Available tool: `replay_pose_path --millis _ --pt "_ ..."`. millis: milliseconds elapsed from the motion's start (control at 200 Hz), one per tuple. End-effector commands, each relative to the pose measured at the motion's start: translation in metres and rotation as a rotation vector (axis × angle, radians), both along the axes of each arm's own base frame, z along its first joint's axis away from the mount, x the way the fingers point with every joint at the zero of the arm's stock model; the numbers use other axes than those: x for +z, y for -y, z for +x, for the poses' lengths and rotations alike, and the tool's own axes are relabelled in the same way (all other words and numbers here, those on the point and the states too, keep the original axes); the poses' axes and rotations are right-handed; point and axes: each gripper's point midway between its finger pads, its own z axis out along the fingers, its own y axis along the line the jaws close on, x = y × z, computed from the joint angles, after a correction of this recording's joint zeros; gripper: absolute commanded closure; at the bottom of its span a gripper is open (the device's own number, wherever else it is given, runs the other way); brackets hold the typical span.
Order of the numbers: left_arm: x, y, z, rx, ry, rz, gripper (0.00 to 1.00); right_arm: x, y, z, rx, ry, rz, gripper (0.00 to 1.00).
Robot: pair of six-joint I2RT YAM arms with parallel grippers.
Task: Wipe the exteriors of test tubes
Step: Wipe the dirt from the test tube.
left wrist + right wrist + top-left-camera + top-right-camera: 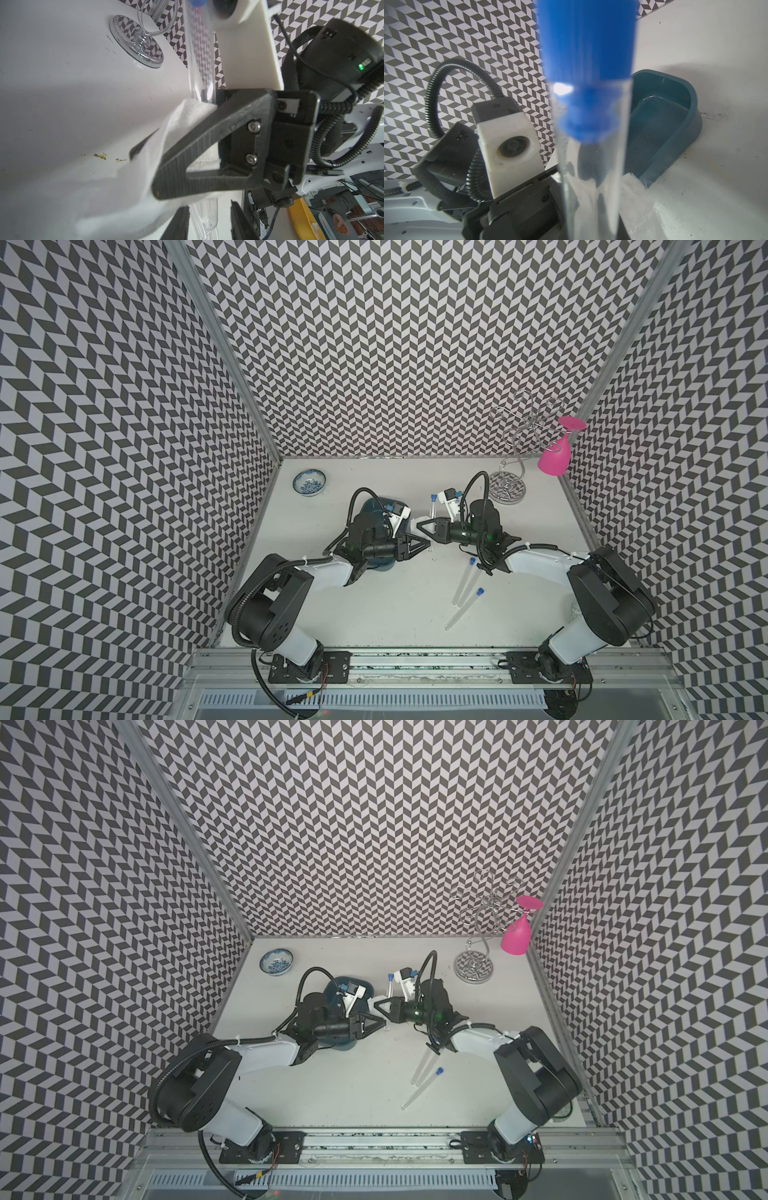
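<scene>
**Blue-capped test tube gripped where the two arms meet**

Both arms rise from the front rail, elbows splayed outward, forearms angled inward, so the grippers face each other tip to tip at mid-table. The right gripper is clamped across the test tube. In both top views the tube's cap end lies toward the back wall and its rounded end toward the front; whether it stands upright or leans I cannot tell.

The left gripper meets the tube's rounded end with its jaws parted. In the left wrist view its fingers flank that end without touching it.

A white wipe is bunched against the tube beside the right gripper's finger; whether it is pinched there I cannot tell.

Three other test tubes lie on the table, near the right forearm. A teal tray sits under the left wrist.
</scene>
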Motion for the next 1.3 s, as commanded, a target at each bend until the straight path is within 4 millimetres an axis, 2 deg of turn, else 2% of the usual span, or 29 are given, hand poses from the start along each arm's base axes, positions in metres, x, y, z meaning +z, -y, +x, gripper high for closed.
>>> replay_pose_path --millis 0,135,220,270,366,461,551,731,1021,1182,1292 --pt "0.022 -0.008 0.003 0.040 0.093 0.018 0.60 0.020 -0.001 -0.003 0.021 0.066 0.018 0.88" --pt "0.045 -0.018 0.010 0.084 0.166 0.053 0.56 0.011 0.003 -0.011 0.029 0.053 -0.007 0.88" --pt "0.063 -0.025 0.021 0.130 0.211 0.055 0.54 0.005 0.004 -0.020 0.038 0.042 -0.017 0.88" --pt "0.074 -0.025 0.029 0.153 0.251 0.064 0.51 0.002 0.004 -0.025 0.045 0.036 -0.021 0.88" --pt "0.083 -0.019 0.046 0.155 0.297 0.090 0.48 0.001 0.001 -0.035 0.059 0.034 -0.016 0.87" --pt "0.079 -0.006 0.058 0.110 0.285 0.096 0.47 0.003 -0.004 -0.044 0.075 0.032 0.002 0.87" --pt "0.065 0.003 0.061 0.054 0.253 0.109 0.47 0.005 -0.008 -0.050 0.084 0.031 0.010 0.87" --pt "0.049 0.013 0.056 0.025 0.234 0.135 0.46 0.009 -0.014 -0.056 0.091 0.040 0.023 0.87" --pt "0.034 0.018 0.046 0.005 0.205 0.141 0.46 0.012 -0.014 -0.057 0.082 0.046 0.025 0.87" --pt "0.032 0.019 0.041 -0.001 0.200 0.136 0.51 0.016 -0.014 -0.056 0.079 0.056 0.029 0.87" --pt "0.035 0.018 0.042 0.006 0.197 0.125 0.60 0.014 -0.014 -0.056 0.075 0.058 0.015 0.87"
